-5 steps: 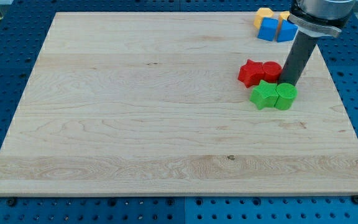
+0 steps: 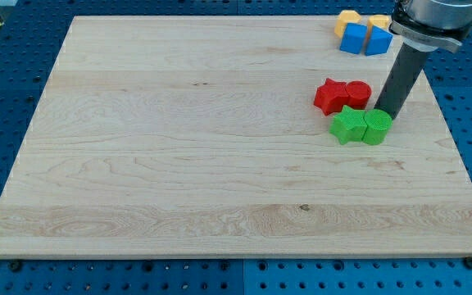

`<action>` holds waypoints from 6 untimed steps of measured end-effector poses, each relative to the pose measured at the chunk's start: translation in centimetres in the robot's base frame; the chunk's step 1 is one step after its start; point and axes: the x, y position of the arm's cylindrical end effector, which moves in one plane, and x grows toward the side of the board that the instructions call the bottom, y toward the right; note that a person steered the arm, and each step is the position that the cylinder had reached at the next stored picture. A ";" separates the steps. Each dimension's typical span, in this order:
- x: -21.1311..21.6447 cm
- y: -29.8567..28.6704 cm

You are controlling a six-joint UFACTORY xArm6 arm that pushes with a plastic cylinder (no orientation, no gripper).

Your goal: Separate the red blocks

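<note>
A red star block (image 2: 329,96) and a red cylinder (image 2: 358,93) sit side by side and touching at the right of the wooden board (image 2: 179,147). My tip (image 2: 386,112) is down just right of the red cylinder, at the back right side of the green cylinder (image 2: 376,127). The rod rises from it toward the view's top right. A green star block (image 2: 348,124) lies next to the green cylinder, just below the red pair.
At the board's top right corner lie two blue blocks (image 2: 353,38) (image 2: 378,40) with two yellow-orange blocks (image 2: 347,19) (image 2: 379,21) behind them. A blue perforated table surrounds the board.
My tip and rod have moved slightly to the view's right, away from the red cylinder. The blocks have not moved.
</note>
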 end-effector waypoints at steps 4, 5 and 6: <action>0.3 -4.6; -0.2 -3.5; -3.2 -4.8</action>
